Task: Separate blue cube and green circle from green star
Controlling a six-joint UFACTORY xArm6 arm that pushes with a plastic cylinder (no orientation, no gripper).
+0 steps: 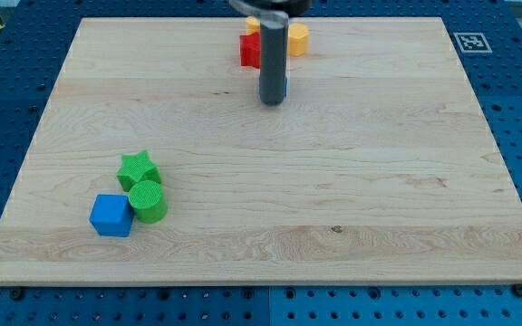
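A blue cube (111, 215), a green circle (148, 201) and a green star (138, 168) sit bunched together at the view's lower left of the wooden board (352, 181). The circle touches the cube on its right and the star sits just above the circle. My tip (273, 101) rests on the board near the view's top centre, far up and to the right of that cluster.
A red block (250, 51) and a yellow block (297, 39) lie at the view's top just behind the rod, with an orange piece (253, 23) partly hidden. A blue sliver (285, 87) shows beside the rod. A marker tag (468, 42) is at the top right corner.
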